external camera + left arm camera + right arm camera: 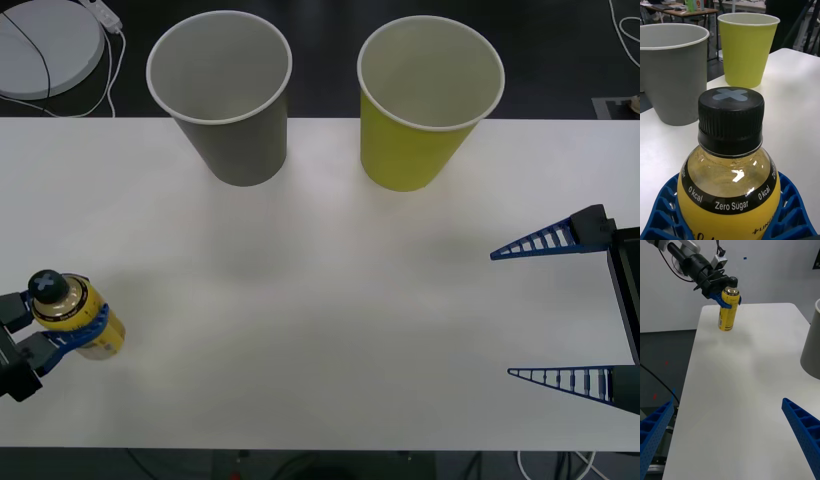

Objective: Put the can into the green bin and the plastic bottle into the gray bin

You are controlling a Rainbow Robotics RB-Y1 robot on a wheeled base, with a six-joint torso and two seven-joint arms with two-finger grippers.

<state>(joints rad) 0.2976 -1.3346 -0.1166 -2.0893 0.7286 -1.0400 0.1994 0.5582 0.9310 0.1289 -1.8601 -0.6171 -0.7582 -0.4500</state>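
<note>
Gripping a small yellow plastic bottle [75, 318] with a black ribbed screw cap, my left gripper [60, 330] has its blue ribbed fingers [662, 210] closed around the upper body, below the shoulder. I judge it light, rigid and slick on its printed label, so holding around the body suits it. Beyond the fingers stand the large gray paper bin [222, 95] and the yellow-green paper bin [425, 100]. My right gripper [555, 310] waits spread wide and empty.

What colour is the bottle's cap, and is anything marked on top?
Black, with a gray X on top of the cap; clearest in the left wrist view.
</note>
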